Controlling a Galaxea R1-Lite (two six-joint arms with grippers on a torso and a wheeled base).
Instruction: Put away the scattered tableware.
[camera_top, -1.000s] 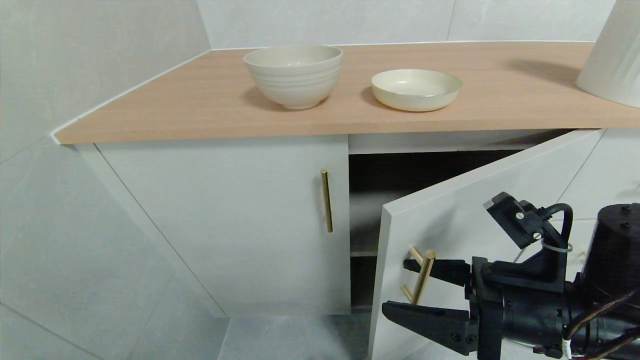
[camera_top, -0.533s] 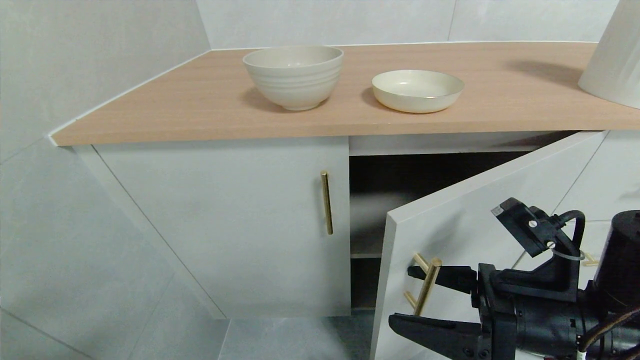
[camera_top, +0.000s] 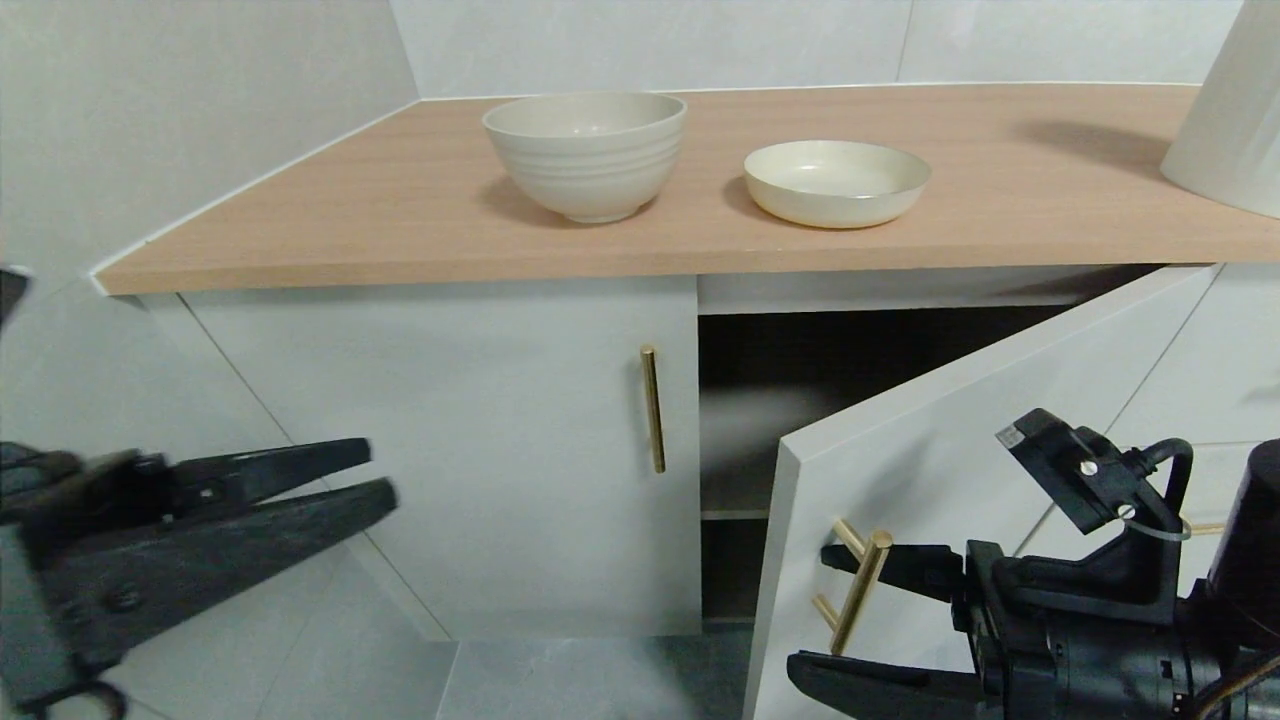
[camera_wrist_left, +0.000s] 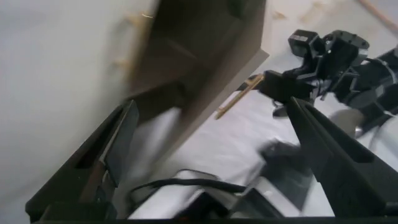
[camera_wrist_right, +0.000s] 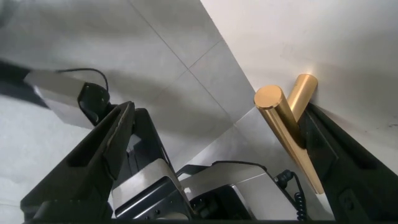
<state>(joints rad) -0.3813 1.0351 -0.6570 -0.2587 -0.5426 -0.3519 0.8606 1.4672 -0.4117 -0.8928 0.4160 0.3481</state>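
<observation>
One bowl, one dish near countertop edge; door ajar.

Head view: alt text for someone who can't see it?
The right gripper straddles, jaws open, the brass handle of the half-open right cabinet door. On the wooden counter above sit a deep bowl and a shallow dish; the left gripper hangs open low before the closed left door.
</observation>
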